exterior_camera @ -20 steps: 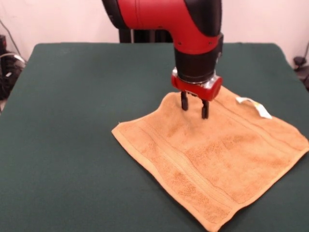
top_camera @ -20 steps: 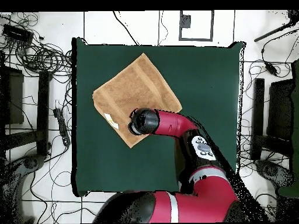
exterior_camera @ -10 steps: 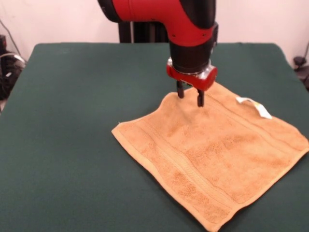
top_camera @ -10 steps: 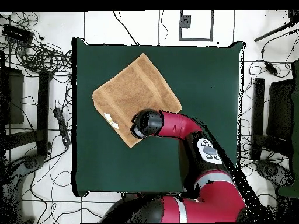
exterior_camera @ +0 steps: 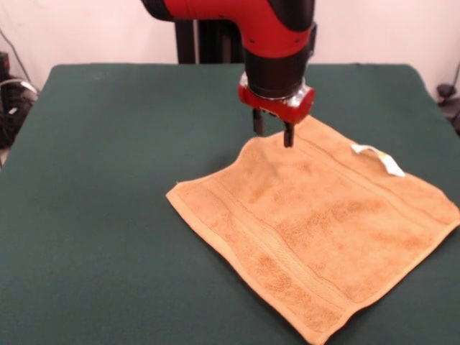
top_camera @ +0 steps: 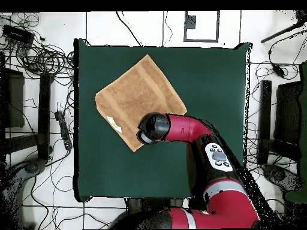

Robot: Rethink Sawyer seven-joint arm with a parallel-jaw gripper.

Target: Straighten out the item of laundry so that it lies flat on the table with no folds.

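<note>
You see the towel point(exterior_camera: 316, 230) lying flat on the table point(exterior_camera: 108, 144), and the gripper point(exterior_camera: 272, 132) hangs spread, holding nothing

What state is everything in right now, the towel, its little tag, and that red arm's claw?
Towel: spread flat on the green table, no folds showing.
White tag: lying loose on the towel's edge.
Gripper: open, empty, above the towel's corner, holding nothing.
</note>
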